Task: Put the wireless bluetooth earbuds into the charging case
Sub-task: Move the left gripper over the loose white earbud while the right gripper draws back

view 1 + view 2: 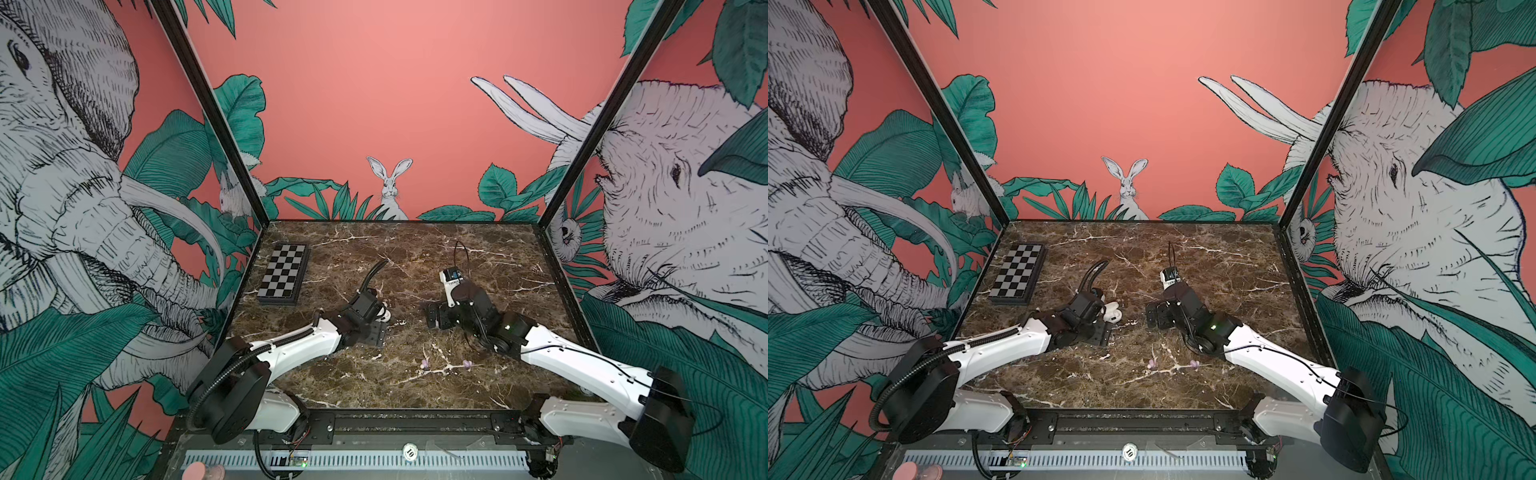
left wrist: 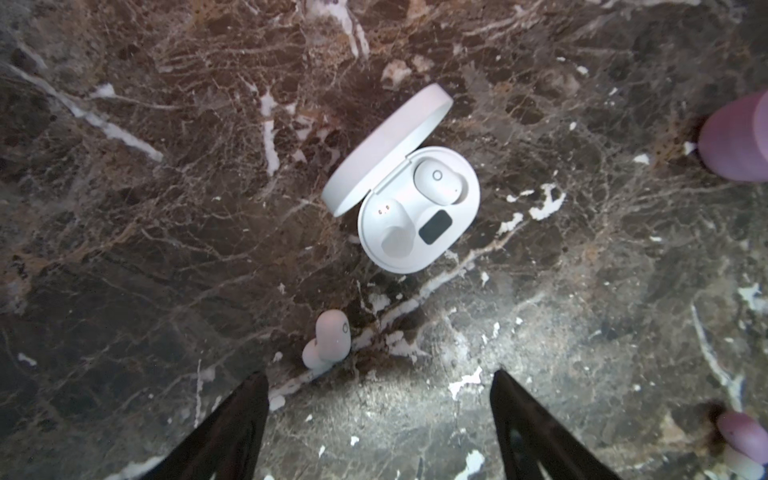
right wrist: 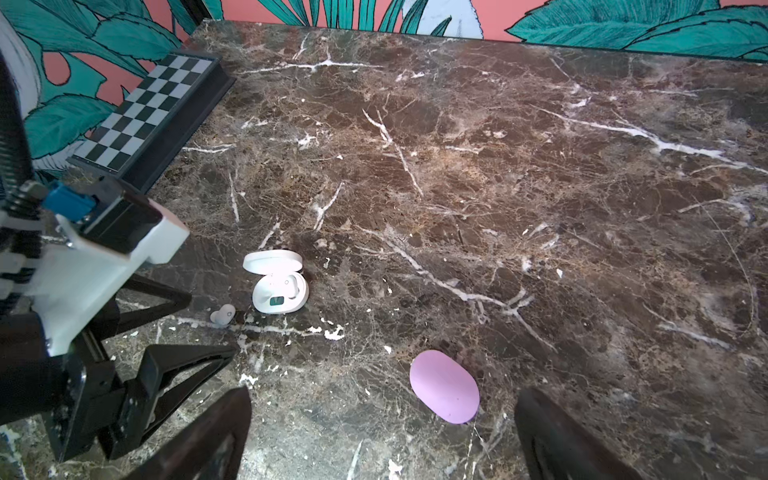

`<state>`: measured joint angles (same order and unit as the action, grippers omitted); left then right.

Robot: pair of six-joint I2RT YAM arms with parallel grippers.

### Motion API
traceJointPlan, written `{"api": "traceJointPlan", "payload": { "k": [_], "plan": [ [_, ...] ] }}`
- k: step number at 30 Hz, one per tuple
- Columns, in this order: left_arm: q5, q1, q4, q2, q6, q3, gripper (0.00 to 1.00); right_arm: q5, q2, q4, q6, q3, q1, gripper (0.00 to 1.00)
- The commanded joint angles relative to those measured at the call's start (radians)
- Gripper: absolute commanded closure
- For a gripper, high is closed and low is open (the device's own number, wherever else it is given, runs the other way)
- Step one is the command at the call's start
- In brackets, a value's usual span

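Currently, white oval plastic case (image 2: 415, 203), lid up, holds one white glossy earbud (image 2: 438, 183); lilac oval case (image 3: 444, 386) shut. Brown marble table (image 3: 540, 208), coral mural walls (image 1: 374, 104). Left gripper (image 2: 378, 374), right gripper (image 3: 382, 391) released.

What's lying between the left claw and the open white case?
A loose white earbud, just ahead of the left gripper, short of the case; clearest in the left wrist view.

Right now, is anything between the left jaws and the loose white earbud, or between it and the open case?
Nothing visible. The loose white earbud lies ahead of the left gripper, the open white case beyond it, one socket empty.
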<state>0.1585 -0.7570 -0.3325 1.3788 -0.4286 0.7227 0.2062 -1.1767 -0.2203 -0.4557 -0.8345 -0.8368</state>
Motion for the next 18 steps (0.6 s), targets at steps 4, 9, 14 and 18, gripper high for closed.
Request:
{"api": "traceJointPlan", "payload": {
  "k": [4,9,14,18],
  "plan": [
    [0.024,-0.006,-0.007,0.027,0.008,0.045,0.19,0.027,0.035,0.041,0.006,0.024,0.004,0.02],
    [0.033,-0.004,-0.022,0.055,0.015,0.062,0.22,0.038,0.044,0.041,0.008,0.031,0.005,0.02],
    [0.051,-0.004,-0.033,0.091,0.022,0.071,0.22,0.039,0.045,0.035,0.012,0.030,0.006,0.02],
    [0.047,-0.004,-0.036,0.110,0.031,0.083,0.23,0.043,0.046,0.036,0.014,0.030,0.005,0.03]
  ]
}}
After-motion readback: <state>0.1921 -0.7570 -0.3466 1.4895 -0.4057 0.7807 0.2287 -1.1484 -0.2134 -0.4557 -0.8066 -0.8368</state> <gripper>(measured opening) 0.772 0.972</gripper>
